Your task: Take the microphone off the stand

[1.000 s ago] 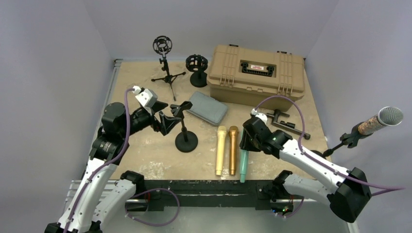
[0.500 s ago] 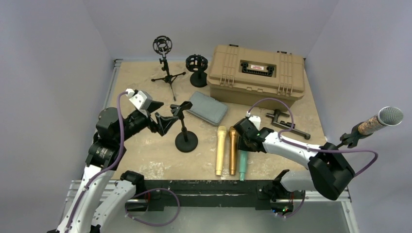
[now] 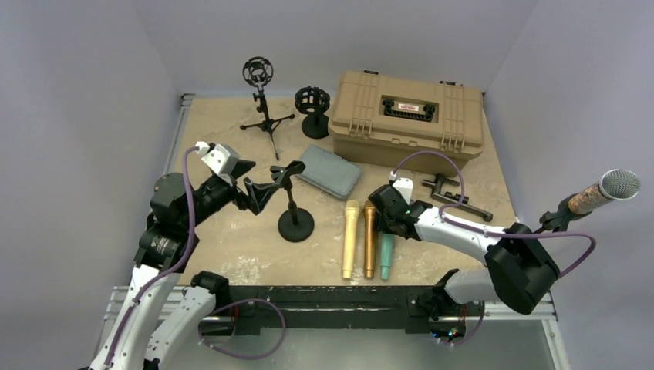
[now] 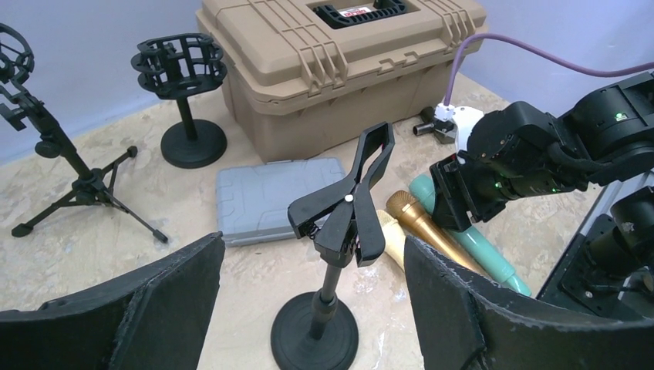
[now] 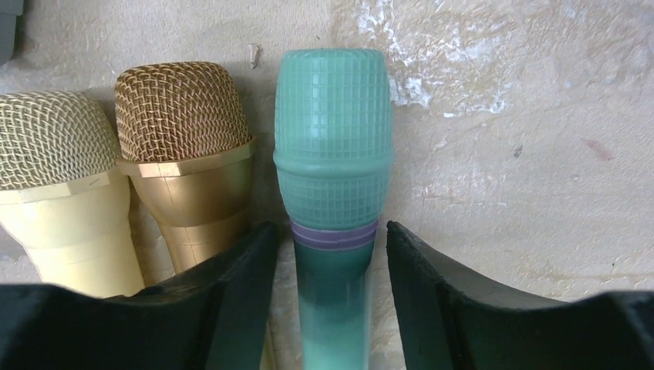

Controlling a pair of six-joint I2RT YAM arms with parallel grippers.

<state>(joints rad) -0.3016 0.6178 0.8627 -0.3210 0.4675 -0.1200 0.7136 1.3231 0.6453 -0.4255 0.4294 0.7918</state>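
Straddling tool, right: the right gripper (image 5: 330, 231) sits low over the teal microphone (image 5: 333, 139), fingers (image 5: 231, 308) spread to either side of its handle just below the purple ring, with slim gaps showing.
Tool, left: the left gripper (image 4: 312, 239) is held above the table, fingers spread wide, with the clip stand (image 4: 339, 216) between them in the wrist view and touching neither.
Teal microphone: lies flat on the table (image 3: 231, 247) at 5 o'clock from its middle, head toward 12 o'clock, well apart from the clip stand.
Neighbours: a copper microphone (image 5: 181, 116) lies just beside it at 9 o'clock, and a pale gold microphone (image 5: 46, 139) lies beyond that, all three parallel.
Clip stand: upright on a round base at 7 o'clock from the table's middle, clip tilted.
Grey case (image 3: 330, 171): flat, near the middle.
Tan case (image 3: 406, 116): shut, at 1 o'clock.
Tripod stand (image 3: 261, 100): at 11 o'clock, with a round-base mount (image 3: 312, 104) beside it.
Silver-headed microphone (image 3: 609, 187): clipped at a slant, at 3 o'clock, past the table edge.
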